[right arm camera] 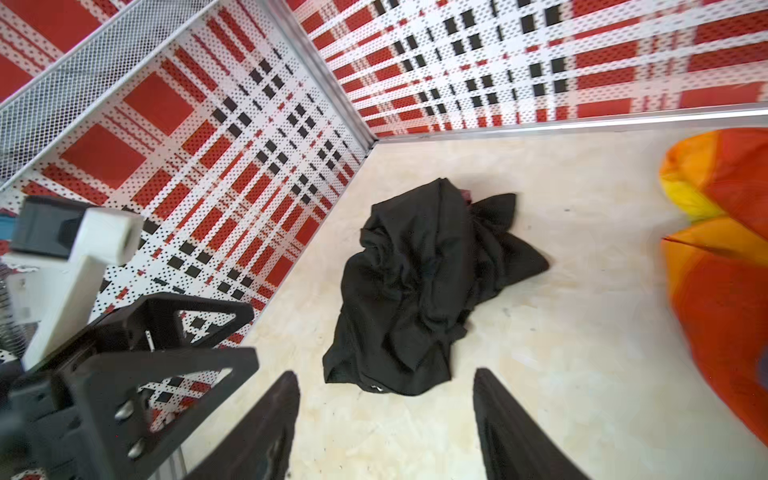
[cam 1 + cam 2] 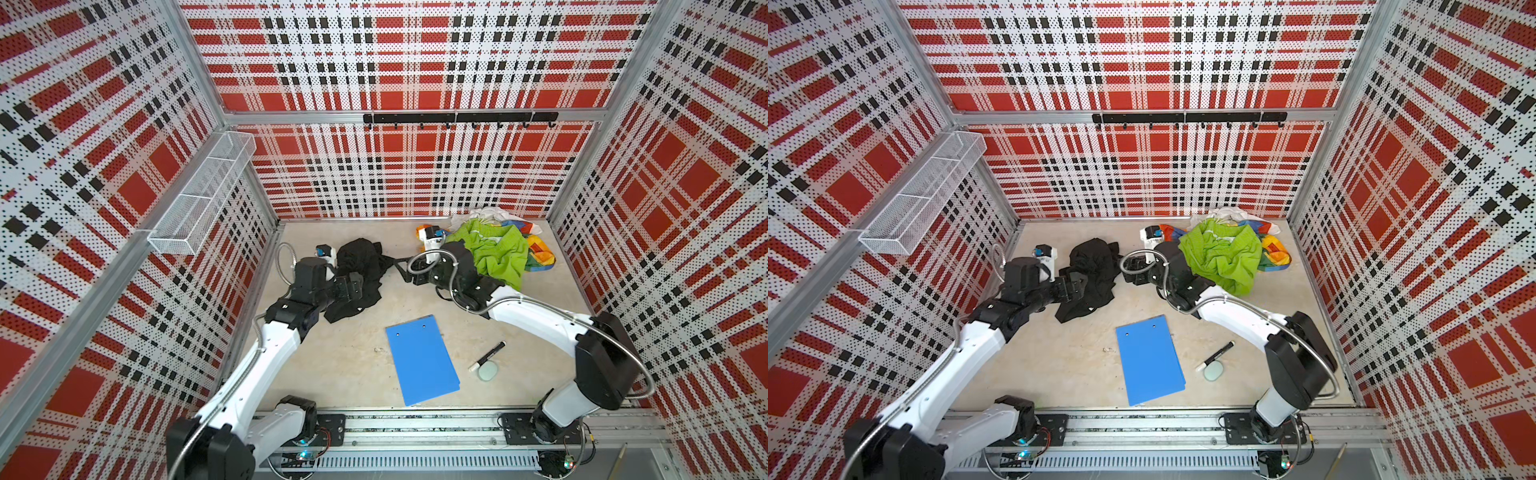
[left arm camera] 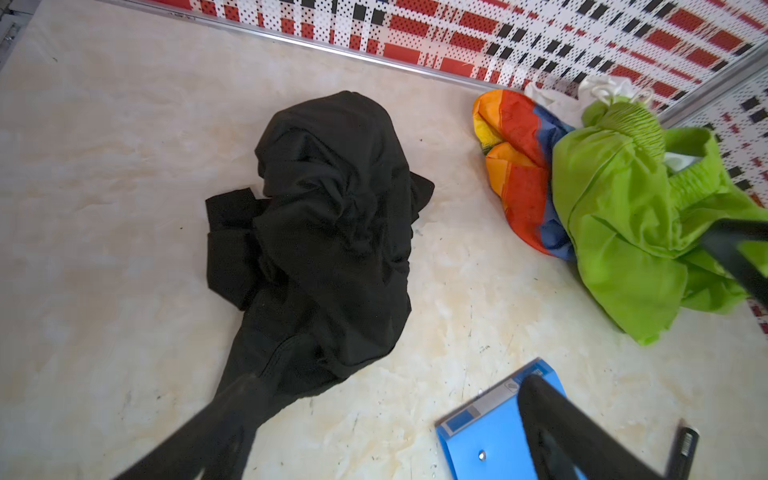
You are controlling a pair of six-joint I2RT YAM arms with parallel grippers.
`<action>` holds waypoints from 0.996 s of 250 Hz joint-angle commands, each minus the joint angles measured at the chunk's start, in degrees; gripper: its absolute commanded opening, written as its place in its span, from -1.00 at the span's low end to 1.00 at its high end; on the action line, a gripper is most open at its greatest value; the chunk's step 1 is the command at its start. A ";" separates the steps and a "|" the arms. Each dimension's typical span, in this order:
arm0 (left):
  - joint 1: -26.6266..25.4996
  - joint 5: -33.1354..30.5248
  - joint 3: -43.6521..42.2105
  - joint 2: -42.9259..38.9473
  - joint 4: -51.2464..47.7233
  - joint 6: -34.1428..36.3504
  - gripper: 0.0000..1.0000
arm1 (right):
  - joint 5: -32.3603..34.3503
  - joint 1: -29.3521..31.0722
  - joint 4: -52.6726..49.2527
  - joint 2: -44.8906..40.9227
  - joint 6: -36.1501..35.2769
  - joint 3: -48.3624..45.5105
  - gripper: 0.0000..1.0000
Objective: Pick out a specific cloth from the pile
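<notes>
The black cloth (image 2: pixel 361 274) (image 2: pixel 1092 270) lies crumpled on the table left of the middle, apart from the pile (image 2: pixel 498 249) (image 2: pixel 1225 257) of lime-green, rainbow and white fabric at the back right. My left gripper (image 2: pixel 359 289) (image 3: pixel 392 380) is wide open at the cloth's (image 3: pixel 332 232) near side. One of its fingers (image 3: pixel 232 407) overlaps the cloth's edge, and bare table shows between the two. My right gripper (image 2: pixel 405 270) (image 1: pixel 385 374) is open between cloth and pile, with nothing between its fingers; the cloth (image 1: pixel 419 291) lies just ahead of them.
A blue board (image 2: pixel 422 359) (image 3: pixel 498 440) lies at the front middle. To its right are a black marker (image 2: pixel 488 355) and a small pale round object (image 2: pixel 487 371). A wire mesh basket (image 2: pixel 203 195) hangs on the left wall, a black hook rail (image 2: pixel 459 118) on the back wall.
</notes>
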 commanded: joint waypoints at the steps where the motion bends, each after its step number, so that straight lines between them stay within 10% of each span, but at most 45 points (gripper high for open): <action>1: -1.30 -9.27 4.56 7.66 3.93 -4.33 0.98 | 3.50 -0.39 0.89 -5.48 -1.68 -3.21 0.43; 111: 1.60 -11.07 21.97 40.39 7.68 -2.54 0.69 | 10.19 -1.48 -5.93 -19.30 -4.26 -10.64 0.46; 249: 1.43 -7.26 23.76 54.15 15.08 -6.51 0.61 | 12.78 -2.96 -10.32 -26.04 -4.68 -14.38 0.51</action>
